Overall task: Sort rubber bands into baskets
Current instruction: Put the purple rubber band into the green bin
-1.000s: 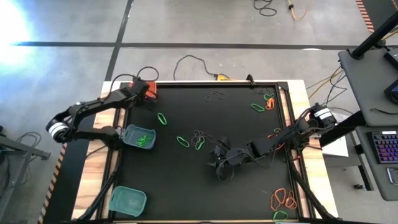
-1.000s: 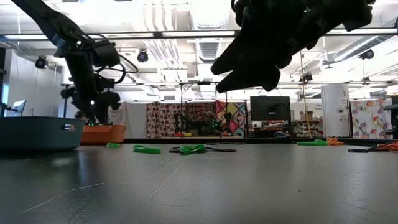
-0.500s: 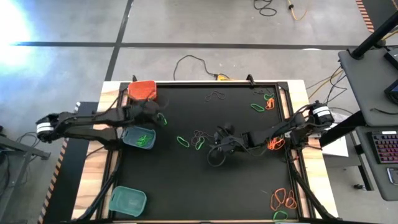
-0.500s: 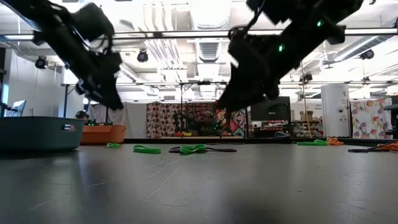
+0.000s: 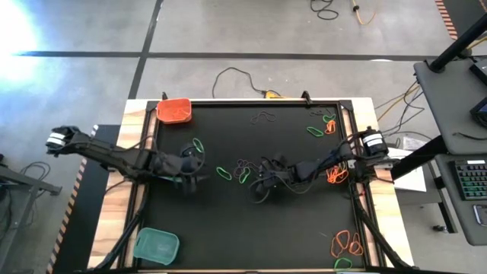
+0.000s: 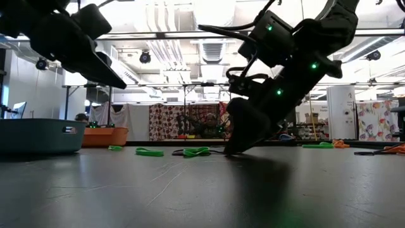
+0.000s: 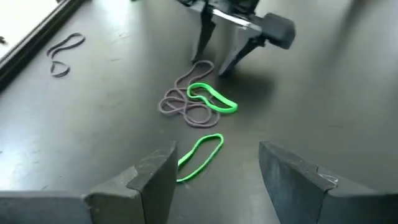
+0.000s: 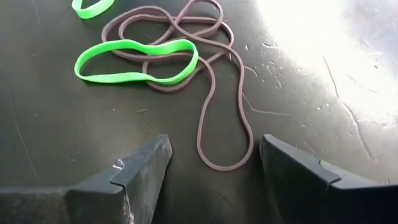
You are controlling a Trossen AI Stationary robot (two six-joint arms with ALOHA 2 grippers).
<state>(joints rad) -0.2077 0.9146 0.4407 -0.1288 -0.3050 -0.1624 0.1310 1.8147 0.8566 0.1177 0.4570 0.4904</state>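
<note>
Your right gripper (image 5: 259, 190) sits low over the black surface (image 5: 297, 228) near its middle, fingers (image 8: 124, 180) spread and grasping nothing, straddling the end of a tangled dark rubber band (image 8: 205, 81) that lies under a bright green rubber band (image 8: 134, 60). Your left gripper (image 5: 192, 173) hovers above the left half of the surface, fingers (image 7: 143, 180) also released, facing another green loop (image 7: 200, 157). The orange plastic basket (image 5: 174, 110) sits at the far left corner, one teal basket (image 5: 157, 246) at the near left.

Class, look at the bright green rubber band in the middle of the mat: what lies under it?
The green band lies across a tangle of dark bands on the black mat. Nothing else shows beneath.
</note>
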